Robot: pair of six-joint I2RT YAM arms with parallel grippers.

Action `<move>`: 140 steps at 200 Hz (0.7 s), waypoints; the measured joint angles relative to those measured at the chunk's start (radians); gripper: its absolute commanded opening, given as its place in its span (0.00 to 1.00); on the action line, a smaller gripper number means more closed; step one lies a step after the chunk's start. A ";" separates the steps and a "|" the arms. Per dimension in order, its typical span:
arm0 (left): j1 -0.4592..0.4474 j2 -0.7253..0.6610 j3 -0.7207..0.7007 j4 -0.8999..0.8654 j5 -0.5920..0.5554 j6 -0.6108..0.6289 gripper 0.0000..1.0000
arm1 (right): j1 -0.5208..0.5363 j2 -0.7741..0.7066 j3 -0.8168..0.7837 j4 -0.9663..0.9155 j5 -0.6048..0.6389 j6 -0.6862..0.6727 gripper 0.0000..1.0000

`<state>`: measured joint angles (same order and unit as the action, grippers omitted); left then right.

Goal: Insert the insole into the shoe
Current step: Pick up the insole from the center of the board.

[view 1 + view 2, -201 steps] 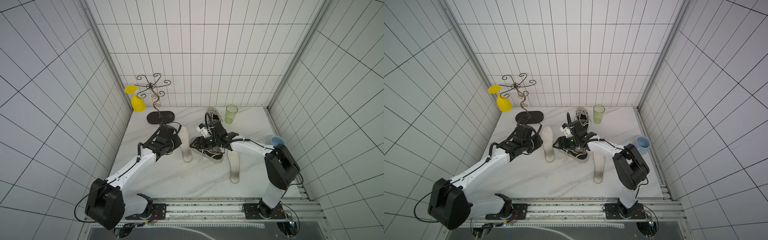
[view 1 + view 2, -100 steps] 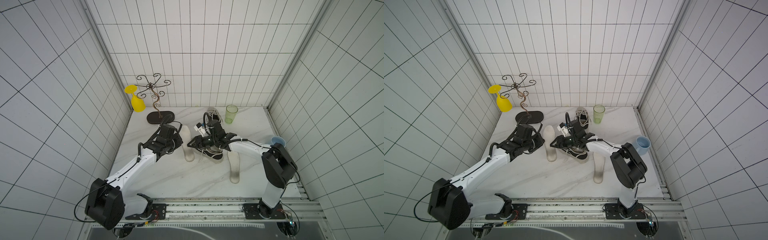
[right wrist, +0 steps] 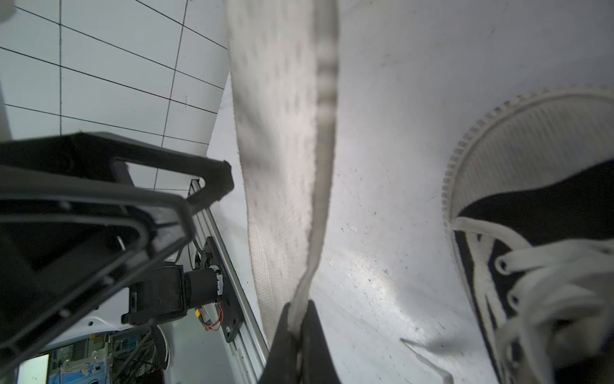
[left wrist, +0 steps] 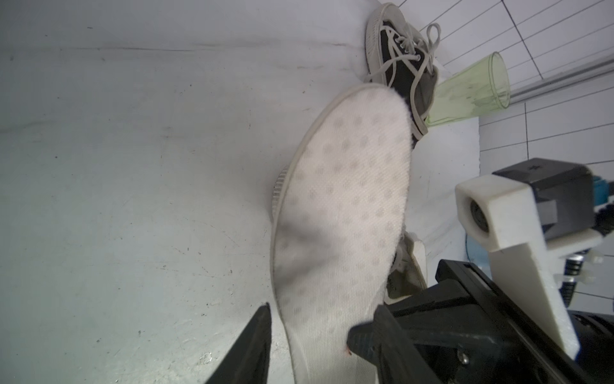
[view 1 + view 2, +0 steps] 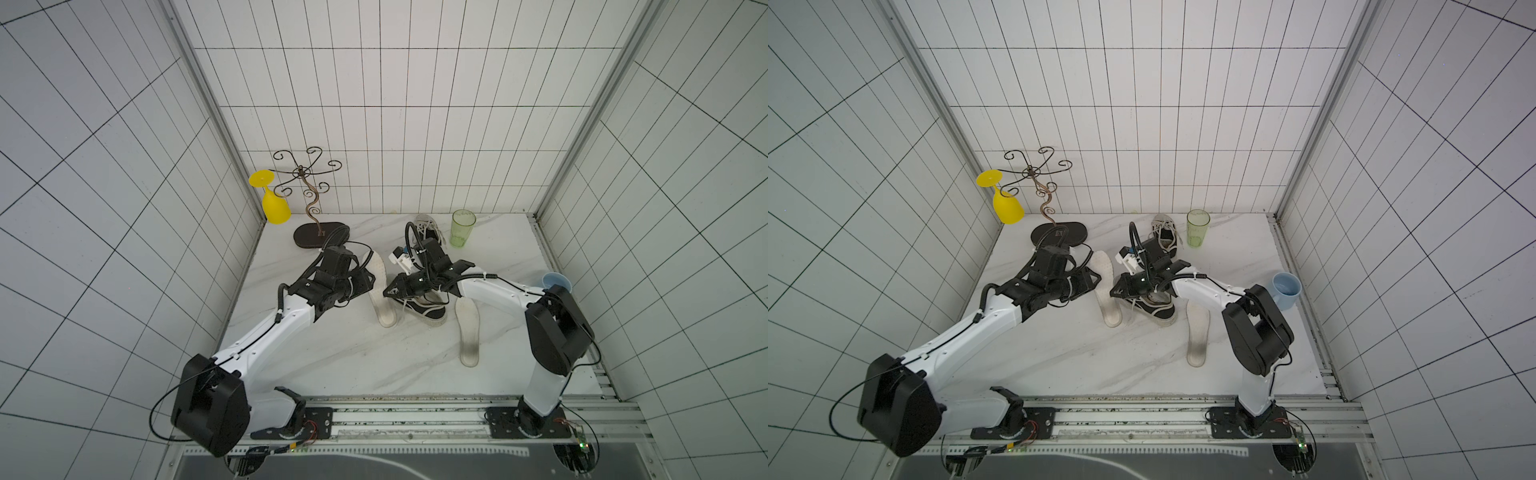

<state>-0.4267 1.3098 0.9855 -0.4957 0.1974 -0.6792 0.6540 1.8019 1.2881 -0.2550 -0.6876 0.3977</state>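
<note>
1. Quick status from us: the insole point(image 5: 381, 291) is held up off the table point(image 5: 332, 353) just left of the shoe point(image 5: 424, 311), running near to far. It's not in the shoe yet.
2. Our right gripper point(image 3: 299, 319) is clamped on the insole's long edge on the shoe side. In the right wrist view the tips pinch tight, with the edge bunched up between them.
3. Our left gripper point(image 4: 312, 322) is loose. Its fingers stand apart either side of the insole, and as far as we can tell it's holding nothing.
4. So we reckon the step in hand is passing the lifted insole from the right gripper to the left.
5. An edge pinch on something this floppy probably lets it droop, so we'd move slowly and let it hang lengthwise before steering it.
6. We'd get the left fingers closed on the insole first, before the right ones let go. After that the right gripper could steady the shoe, which looks light enough to skid when pushed.
7. The laces look loose, so we'd aim under the tongue, slide toward the toe, then press the heel end flat.
8. A second insole point(image 5: 467, 332) lies right of the shoe, and a far shoe point(image 5: 430, 230) sits by the green cup point(image 5: 462, 228). We'd leave those alone.
</note>
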 measured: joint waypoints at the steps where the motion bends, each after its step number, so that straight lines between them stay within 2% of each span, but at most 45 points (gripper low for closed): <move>1: 0.002 0.002 0.003 -0.002 0.001 0.003 0.55 | 0.000 0.000 0.000 -0.004 0.001 -0.005 0.00; 35: 0.060 0.089 0.108 -0.096 0.119 0.283 0.59 | -0.006 -0.015 0.030 -0.200 0.045 -0.201 0.00; 79: 0.061 0.118 0.158 -0.168 0.230 0.583 0.60 | -0.006 -0.049 0.048 -0.376 0.084 -0.378 0.00; 101: 0.063 0.134 0.159 -0.183 0.262 0.660 0.60 | -0.006 -0.089 0.048 -0.415 0.087 -0.427 0.00; 140: 0.064 0.172 0.159 -0.183 0.275 0.714 0.59 | -0.003 -0.109 0.048 -0.449 0.086 -0.478 0.00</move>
<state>-0.3630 1.4815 1.1442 -0.6785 0.4721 0.0349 0.6514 1.6928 1.3361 -0.7044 -0.6014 -0.0807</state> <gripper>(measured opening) 0.597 0.048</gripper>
